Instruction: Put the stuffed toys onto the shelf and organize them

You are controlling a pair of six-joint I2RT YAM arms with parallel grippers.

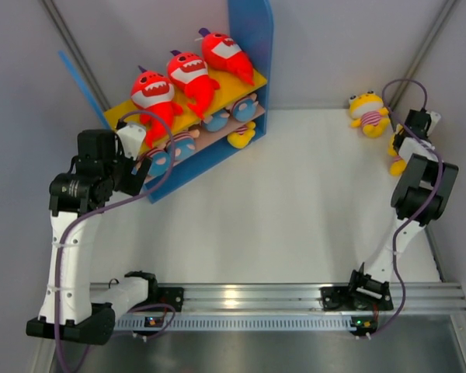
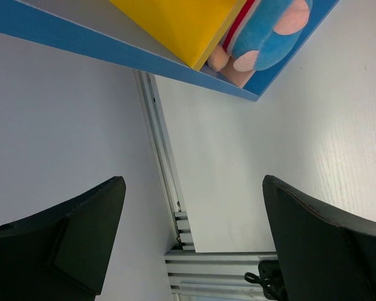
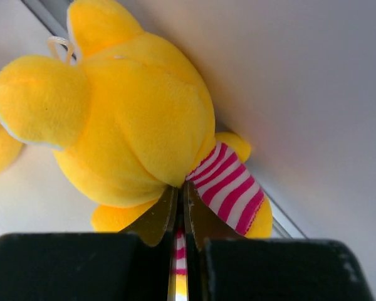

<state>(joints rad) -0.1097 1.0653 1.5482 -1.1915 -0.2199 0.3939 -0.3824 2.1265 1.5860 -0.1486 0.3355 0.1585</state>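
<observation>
Right wrist view puts the held yellow doll (image 3: 125, 125) directly ahead of the right tool (image 3: 178, 204), whose fingers are pinched almost together on its pink-and-white striped shirt; from above, this pair sits at the right edge of the frame. We see the left tool (image 2: 193, 185) spread wide with nothing between its fingers, just below the shelf (image 2: 113, 53), near its lower-left end in the top external view. We count three red sharks (image 1: 188, 76) on the yellow top board. We count three yellow dolls in all: the held one, a second yellow doll (image 1: 369, 113) on the tabletop (image 1: 311, 202) at upper right, and a third yellow doll (image 1: 241, 137) at the lower board's right end. Pink-faced dolls (image 1: 217, 120) crowd that board; we cannot count them surely.
</observation>
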